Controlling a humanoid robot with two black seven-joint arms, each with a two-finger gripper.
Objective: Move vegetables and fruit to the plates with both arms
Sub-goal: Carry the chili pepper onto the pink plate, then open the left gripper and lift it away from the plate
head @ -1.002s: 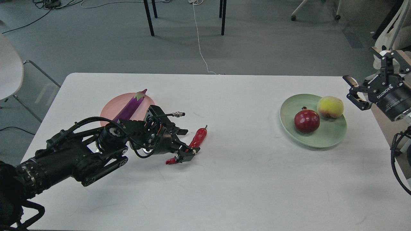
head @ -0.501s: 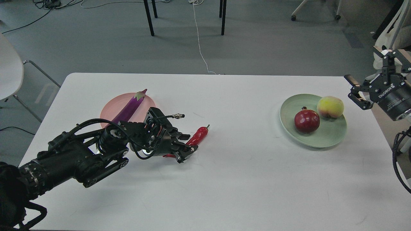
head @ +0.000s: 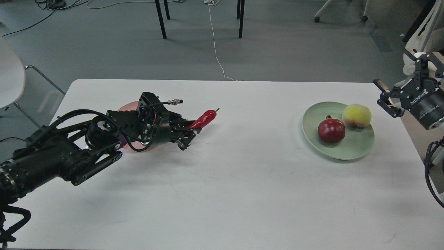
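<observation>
My left gripper (head: 190, 133) is shut on the lower end of the red chili pepper (head: 204, 118) and holds it above the white table (head: 242, 194), stem pointing up and right. The pink plate (head: 129, 106) lies behind my left wrist, mostly hidden; the eggplant is hidden behind the arm. The green plate (head: 360, 147) at the right holds the dark red pomegranate (head: 331, 131) and the yellow-green peach (head: 356, 116). My right gripper (head: 385, 98) hangs open and empty past the table's right edge, to the right of the green plate.
A white chair (head: 10, 74) stands off the table's left side. Black table legs (head: 161, 19) and a white cable (head: 216, 52) are on the grey floor beyond the far edge.
My left gripper closed on the chili, lifted it off the table and carried it up and left toward the pink plate. The arm now covers the eggplant. The right gripper stayed essentially still.
</observation>
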